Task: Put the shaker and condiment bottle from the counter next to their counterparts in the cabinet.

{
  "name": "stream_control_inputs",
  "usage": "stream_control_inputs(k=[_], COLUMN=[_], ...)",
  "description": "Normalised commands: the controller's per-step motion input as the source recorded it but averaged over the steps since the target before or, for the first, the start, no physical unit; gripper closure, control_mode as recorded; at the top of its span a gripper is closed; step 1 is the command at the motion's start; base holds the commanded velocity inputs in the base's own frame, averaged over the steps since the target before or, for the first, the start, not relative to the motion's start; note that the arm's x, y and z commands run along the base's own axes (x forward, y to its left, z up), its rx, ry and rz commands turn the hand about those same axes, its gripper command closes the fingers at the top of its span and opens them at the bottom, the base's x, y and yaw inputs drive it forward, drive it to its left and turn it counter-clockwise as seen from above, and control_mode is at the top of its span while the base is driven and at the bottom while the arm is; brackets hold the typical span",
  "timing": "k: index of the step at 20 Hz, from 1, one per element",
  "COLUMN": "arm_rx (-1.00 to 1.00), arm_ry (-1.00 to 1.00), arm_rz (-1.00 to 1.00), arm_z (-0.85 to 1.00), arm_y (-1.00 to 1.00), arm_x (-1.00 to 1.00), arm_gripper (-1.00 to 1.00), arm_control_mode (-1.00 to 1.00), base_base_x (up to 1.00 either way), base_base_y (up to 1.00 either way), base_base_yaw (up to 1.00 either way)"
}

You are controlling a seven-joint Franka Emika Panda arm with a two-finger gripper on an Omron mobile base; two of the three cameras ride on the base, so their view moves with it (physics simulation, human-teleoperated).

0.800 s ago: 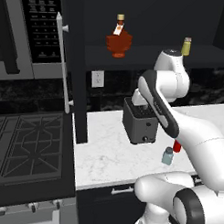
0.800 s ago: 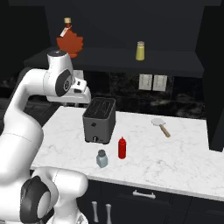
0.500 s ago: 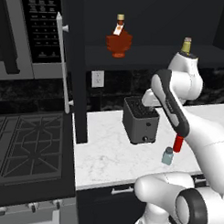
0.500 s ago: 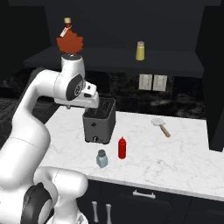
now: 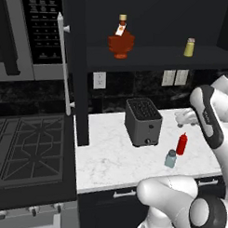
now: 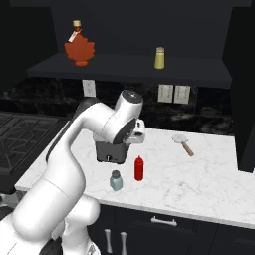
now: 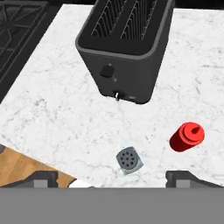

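Note:
The small blue-grey shaker (image 7: 129,160) stands on the white marble counter (image 7: 65,113), with the red condiment bottle (image 7: 187,137) just to its right, both in front of a dark toaster (image 7: 124,43). My gripper (image 7: 111,178) hovers above them, open wide and empty, with nothing between its fingertips (image 7: 42,178). From the base, the shaker (image 5: 170,158) and the bottle (image 5: 182,144) stand near the counter's front edge, below my hand (image 6: 135,135). The counterparts, an amber bottle (image 5: 121,40) and a yellow shaker (image 5: 189,47), sit on the open cabinet's shelf (image 5: 155,56).
The cabinet door with its white bar handle (image 5: 62,63) stands open at the left, over a stove (image 5: 26,145). A small strainer with a wooden handle (image 6: 183,144) lies at the back right of the counter (image 6: 199,179). Wall sockets (image 6: 173,93) sit behind it.
My arm has swung right and downward, from in front of the cabinet to above the counter beside the toaster. The shaker, bottle and toaster have not moved.

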Motion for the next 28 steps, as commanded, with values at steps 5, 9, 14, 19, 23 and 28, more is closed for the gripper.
stream_control_inputs(k=[5, 9, 14, 19, 23, 28], arm_rx=[0.17, 0.22, 0.07, 0.04, 0.06, 0.05], arm_ry=[-0.26, -0.07, -0.2, -0.28, -0.18, -0.01], arm_rz=[0.44, 0.35, 0.41, 0.37, 0.17, -0.01], arm_z=[-0.32, -0.14, -0.53, -0.54, -0.33, -0.16], arm_y=[-0.86, -0.47, -0.28, -0.02, 0.01, 0.0], arm_x=[-0.26, -0.17, 0.16, 0.17, 0.34, 0.53], arm_gripper=[-1.0, -1.0, -1.0, -1.0, -1.0, -1.0], arm_control_mode=[-1.0, -1.0, -1.0, -1.0, -1.0, -1.0], base_base_x=[0.0, 0.0, 0.0, 0.0, 0.0, 0.0], base_base_y=[0.0, 0.0, 0.0, 0.0, 0.0, 0.0], base_base_yaw=[0.0, 0.0, 0.0, 0.0, 0.0, 0.0])
